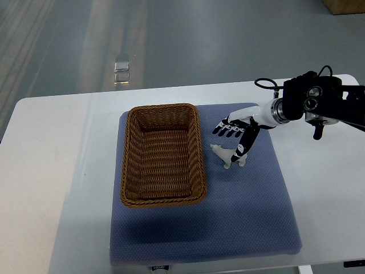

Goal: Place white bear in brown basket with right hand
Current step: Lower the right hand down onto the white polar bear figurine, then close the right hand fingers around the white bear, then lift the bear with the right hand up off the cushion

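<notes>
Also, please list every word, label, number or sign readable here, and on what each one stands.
None can be read. A small dark tag at the front edge of the blue mat carries light marks, too small and blurred to read.

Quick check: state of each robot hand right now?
Left robot hand: not in view.
Right robot hand: fingers spread over the white bear, thumb against it, no closed grasp.

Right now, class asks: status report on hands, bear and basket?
Right hand open, over white bear. Bear on blue mat, beside empty brown basket. Path clear.
</notes>
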Controlling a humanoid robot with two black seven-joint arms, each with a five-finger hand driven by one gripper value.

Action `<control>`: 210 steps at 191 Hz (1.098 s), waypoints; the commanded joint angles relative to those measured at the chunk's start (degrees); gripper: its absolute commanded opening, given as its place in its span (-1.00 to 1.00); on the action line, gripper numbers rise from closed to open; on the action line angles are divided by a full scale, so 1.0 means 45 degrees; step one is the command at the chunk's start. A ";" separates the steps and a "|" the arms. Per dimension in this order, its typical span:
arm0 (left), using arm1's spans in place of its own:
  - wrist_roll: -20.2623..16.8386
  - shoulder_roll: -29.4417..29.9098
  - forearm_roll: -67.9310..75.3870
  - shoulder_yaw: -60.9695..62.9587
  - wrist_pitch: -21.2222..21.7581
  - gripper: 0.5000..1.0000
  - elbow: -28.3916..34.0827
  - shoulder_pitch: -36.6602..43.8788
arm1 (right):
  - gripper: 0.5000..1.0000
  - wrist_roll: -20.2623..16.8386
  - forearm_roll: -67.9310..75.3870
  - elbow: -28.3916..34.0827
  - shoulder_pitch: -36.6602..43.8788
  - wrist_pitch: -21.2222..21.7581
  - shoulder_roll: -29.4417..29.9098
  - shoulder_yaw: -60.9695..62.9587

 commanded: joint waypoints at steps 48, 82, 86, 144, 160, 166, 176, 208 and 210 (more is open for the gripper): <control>0.0000 0.0000 -0.0009 -0.0012 0.0019 1.00 0.0018 0.0000 | 0.61 -0.0001 -0.0172 0.0000 -0.0527 -0.0701 0.0328 0.0036; 0.0000 0.0000 -0.0009 -0.0012 -0.0001 1.00 0.0038 0.0000 | 0.46 0.0038 -0.0230 0.0019 -0.0722 -0.0877 0.0386 0.0036; 0.0000 0.0000 -0.0009 -0.0012 0.0019 1.00 0.0038 0.0000 | 0.45 0.0038 -0.0230 0.0019 -0.0722 -0.0857 0.0406 0.0036; 0.0000 0.0000 -0.0009 -0.0012 0.0019 1.00 0.0038 0.0000 | 0.02 0.0058 -0.0601 0.0000 -0.1034 -0.1130 0.0543 0.0055; 0.0000 0.0000 -0.0009 -0.0012 0.0019 1.00 0.0038 0.0000 | -0.12 0.0077 -0.0875 0.0000 -0.1113 -0.1248 0.0621 0.0055; 0.0000 0.0000 -0.0009 -0.0012 -0.0001 1.00 0.0038 0.0000 | -0.17 0.0077 -0.1012 0.0000 -0.1171 -0.1267 0.0621 0.0055; 0.0000 0.0000 -0.0009 -0.0012 -0.0001 1.00 0.0038 0.0019 | -0.30 0.0097 -0.1168 0.0000 -0.1288 -0.1267 0.0660 0.0055; 0.0000 0.0000 -0.0009 -0.0012 -0.0001 1.00 0.0038 0.0000 | -0.83 0.0097 -0.1441 -0.0020 -0.1328 -0.1541 0.0679 0.0036; 0.0000 0.0000 -0.0009 -0.0012 -0.0001 1.00 0.0038 0.0000 | -0.83 0.0097 -0.1461 -0.0020 -0.1328 -0.1541 0.0679 0.0055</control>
